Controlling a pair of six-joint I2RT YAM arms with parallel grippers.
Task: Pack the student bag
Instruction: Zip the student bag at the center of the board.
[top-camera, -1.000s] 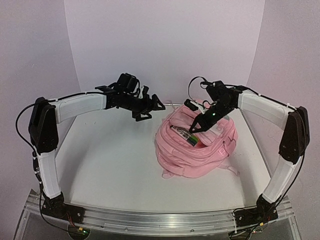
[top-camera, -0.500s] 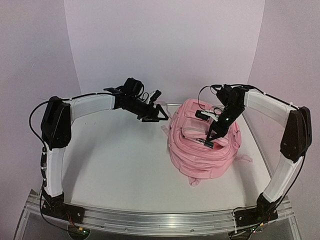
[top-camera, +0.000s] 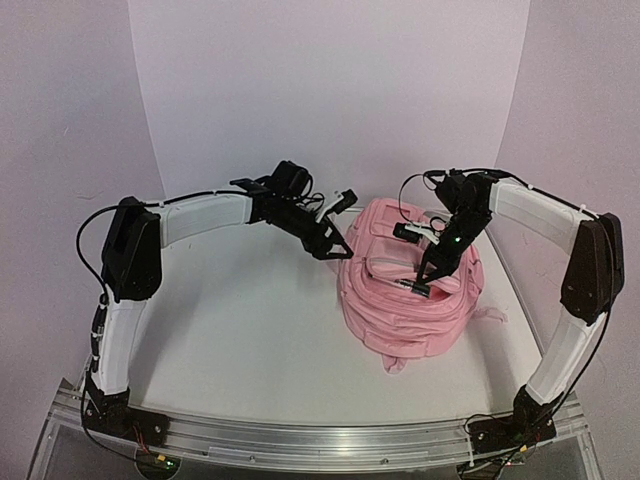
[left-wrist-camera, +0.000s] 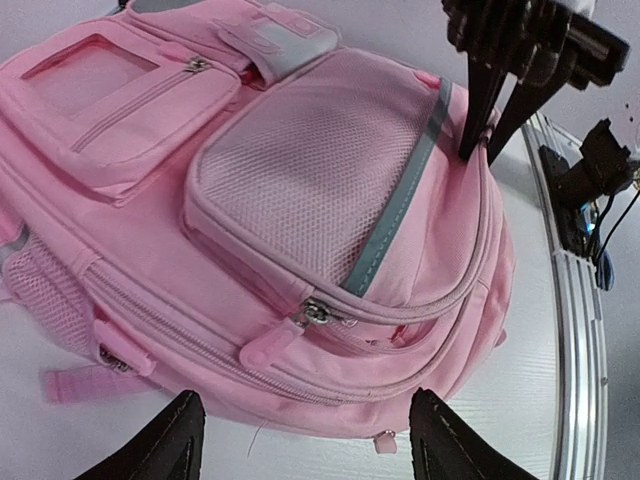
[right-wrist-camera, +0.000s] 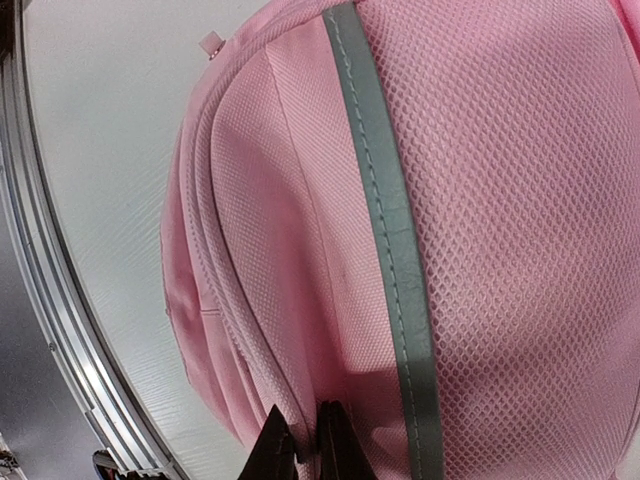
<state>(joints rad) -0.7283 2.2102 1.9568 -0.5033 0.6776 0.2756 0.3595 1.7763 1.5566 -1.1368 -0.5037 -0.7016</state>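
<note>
So the student bag (top-camera: 410, 300) is lying front pockets up on the right half of the worktop (top-camera: 240, 340), closer to the far edge. The right gripper (top-camera: 417, 286) points down onto it, jaws almost closed, nipping a fold of pink fabric beside the mesh pocket (left-wrist-camera: 320, 170). The left gripper (top-camera: 337, 250) hangs just off the bag's left side, jaws spread wide, holding nothing.

**Bag shifted right, still partly open; our left arm has come in.**

Over the last second the student bag (top-camera: 410, 305) slid toward our right side, and its gaping top, where a green object shows, is still partly open. Our right gripper (top-camera: 419, 284) travelled with it, tips pinched on the upper seam. Our left gripper (top-camera: 337, 247) swung across to just beside the bag's left edge.
</note>
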